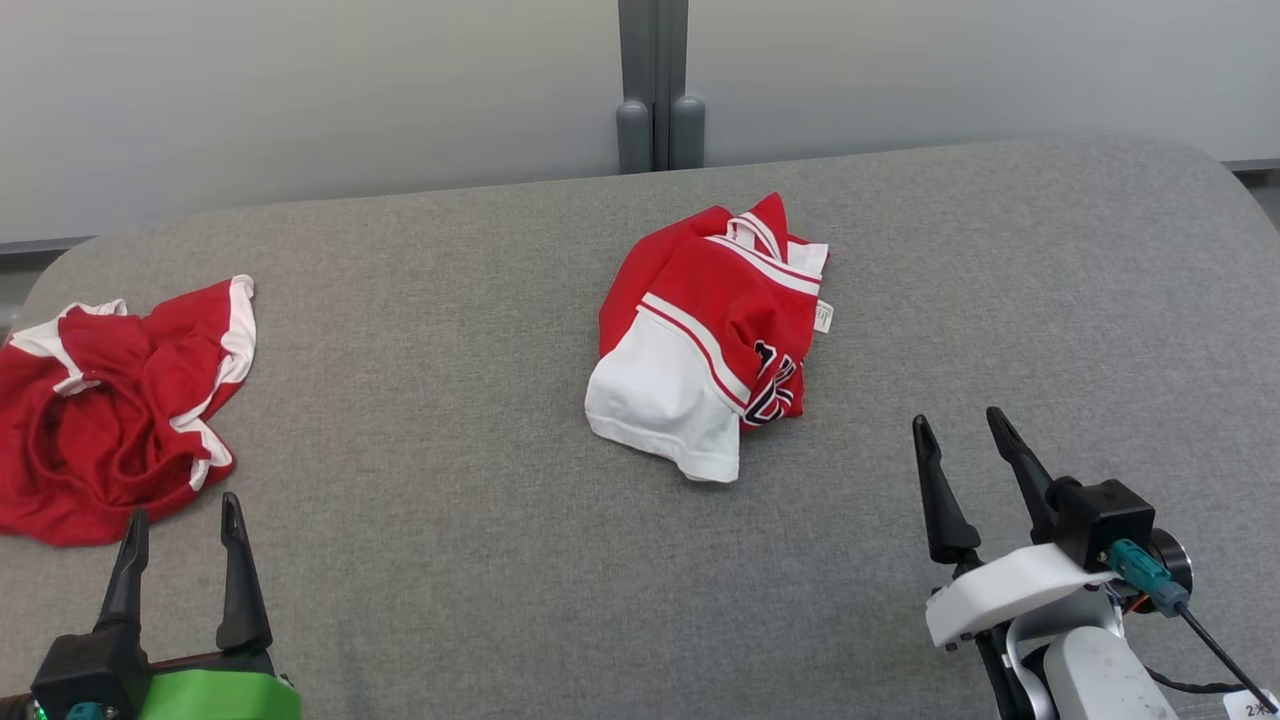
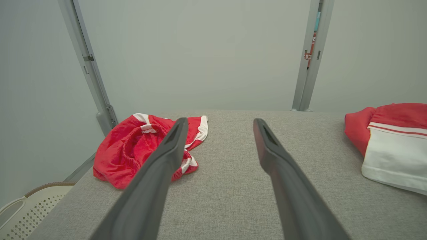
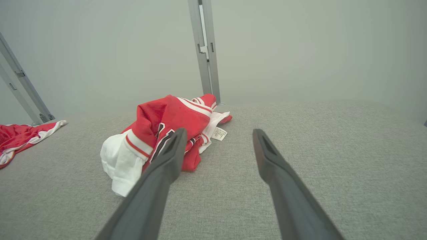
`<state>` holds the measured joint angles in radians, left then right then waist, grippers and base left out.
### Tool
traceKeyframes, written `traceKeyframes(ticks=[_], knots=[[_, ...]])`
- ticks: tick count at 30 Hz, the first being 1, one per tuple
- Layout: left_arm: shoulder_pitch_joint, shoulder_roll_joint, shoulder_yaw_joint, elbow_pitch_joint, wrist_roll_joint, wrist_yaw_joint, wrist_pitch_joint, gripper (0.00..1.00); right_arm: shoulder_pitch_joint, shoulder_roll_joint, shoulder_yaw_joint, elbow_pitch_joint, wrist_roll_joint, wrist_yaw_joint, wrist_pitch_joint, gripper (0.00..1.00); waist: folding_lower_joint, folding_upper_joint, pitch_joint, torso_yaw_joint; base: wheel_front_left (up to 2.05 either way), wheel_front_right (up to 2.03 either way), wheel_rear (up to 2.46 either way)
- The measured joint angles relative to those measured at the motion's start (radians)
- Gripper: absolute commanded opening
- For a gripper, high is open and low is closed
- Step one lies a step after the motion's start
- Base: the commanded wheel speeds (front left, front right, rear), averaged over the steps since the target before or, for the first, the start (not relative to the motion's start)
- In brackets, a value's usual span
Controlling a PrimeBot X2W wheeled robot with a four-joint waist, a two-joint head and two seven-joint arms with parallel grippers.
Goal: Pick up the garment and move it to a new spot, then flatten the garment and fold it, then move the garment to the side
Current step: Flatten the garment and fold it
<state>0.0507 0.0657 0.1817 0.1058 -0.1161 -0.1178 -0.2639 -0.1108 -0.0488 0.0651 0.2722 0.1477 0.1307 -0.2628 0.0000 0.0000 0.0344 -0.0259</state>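
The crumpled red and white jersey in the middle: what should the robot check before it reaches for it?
1. Right tool open and holding nothing: ok.
2. Left tool open and holding nothing: ok.
3. Jersey lying loose, apart from both tools: ok.
4. Path from the right tool to the jersey: ok, only bare grey surface lies between them.
5. Room for a new spot: ok, there is open surface between the jersey and the second red garment at the left.
6. Where the sleeves and hem lie, for choosing a grip: cannot tell, the jersey is bunched and its folds hide them.
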Motion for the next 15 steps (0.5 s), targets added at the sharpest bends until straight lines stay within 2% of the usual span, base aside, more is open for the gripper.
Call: traceKeyframes(ticks=[15], knots=[[-0.001,-0.006,0.007,0.004,0.004,-0.007,0.0,1.0,-0.002,0.0,0.004,0.005,0.0,0.0,0.0,1.0,0.0,0.0,0.004,-0.001,0.0,0.0,0.0]])
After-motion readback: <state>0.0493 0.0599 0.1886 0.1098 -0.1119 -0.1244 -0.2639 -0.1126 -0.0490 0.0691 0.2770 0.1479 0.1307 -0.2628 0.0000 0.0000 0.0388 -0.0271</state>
